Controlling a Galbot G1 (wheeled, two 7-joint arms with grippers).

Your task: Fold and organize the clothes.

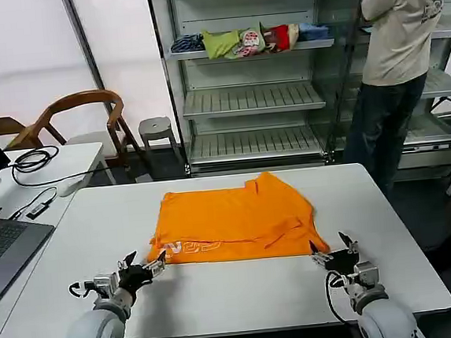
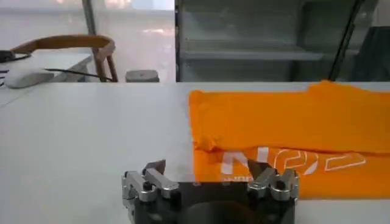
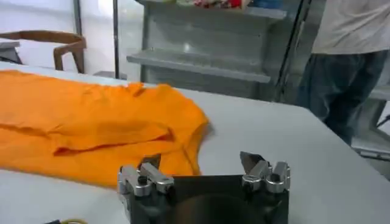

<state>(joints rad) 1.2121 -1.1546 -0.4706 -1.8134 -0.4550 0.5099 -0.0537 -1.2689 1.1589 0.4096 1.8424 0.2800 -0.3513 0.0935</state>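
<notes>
Orange T-shirt (image 1: 234, 220) lies partly folded on the table (image 1: 220, 292) — left gripper (image 1: 146, 268) and right gripper (image 1: 333, 250) spread wide.

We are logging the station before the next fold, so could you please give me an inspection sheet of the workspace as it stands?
Surface: white table, bare around the garment.
Job's things: orange T-shirt lying partly folded, white lettering on its near edge.
Clutter: nothing seen on the work table.
Grippers: left gripper open at the shirt's near left corner; right gripper open at its near right corner; neither holds cloth.
Cables: black cables and a laptop on the side desk.
Surroundings: metal shelving with folded garments, wooden chair, stool, a person standing at the shelves.
</notes>
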